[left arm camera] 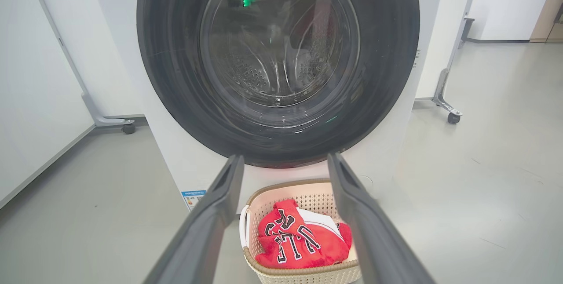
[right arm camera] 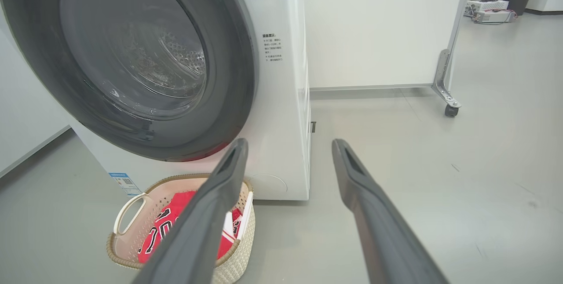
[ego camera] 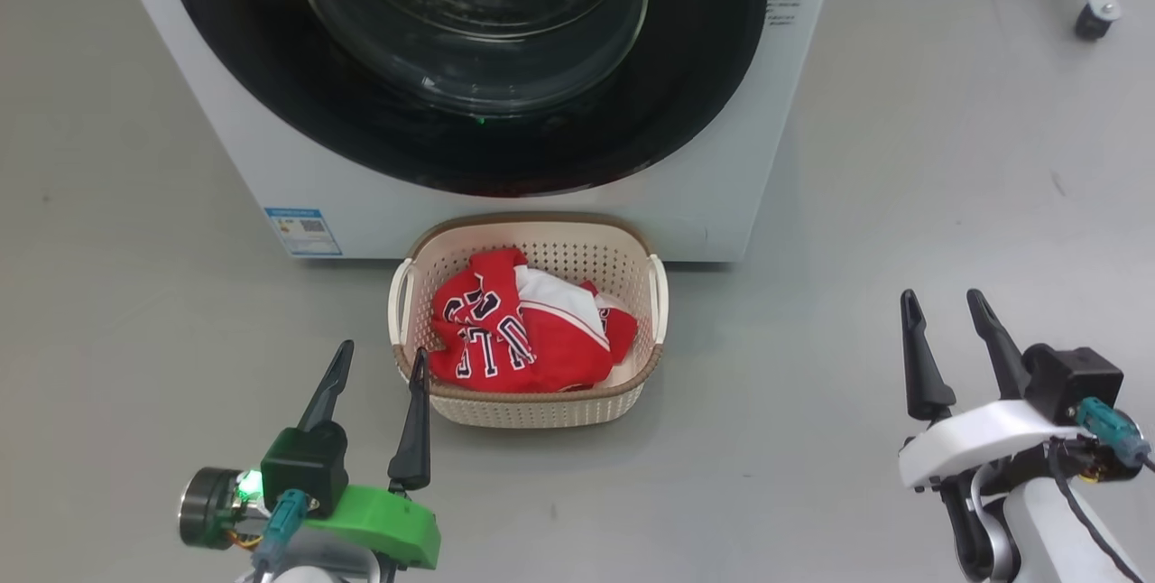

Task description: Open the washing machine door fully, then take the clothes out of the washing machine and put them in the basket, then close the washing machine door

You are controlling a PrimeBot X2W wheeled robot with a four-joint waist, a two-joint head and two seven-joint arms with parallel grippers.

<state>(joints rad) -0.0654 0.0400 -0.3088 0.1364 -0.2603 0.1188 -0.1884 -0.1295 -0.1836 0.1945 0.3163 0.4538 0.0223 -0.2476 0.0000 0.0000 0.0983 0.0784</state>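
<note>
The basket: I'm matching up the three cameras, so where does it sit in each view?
Head view: basket at centre, below the washing machine door.
Left wrist view: basket at bottom centre.
Right wrist view: basket at bottom left.
Shared landmark: blue label sticker, up-left of it.

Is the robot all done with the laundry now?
Looks finished. Done: the clothes lie in the basket, and the door sits shut against the washing machine. In hand: nothing; the left gripper and right gripper are open and empty. Left: nothing obvious; no red shows through the door's glass.
</note>
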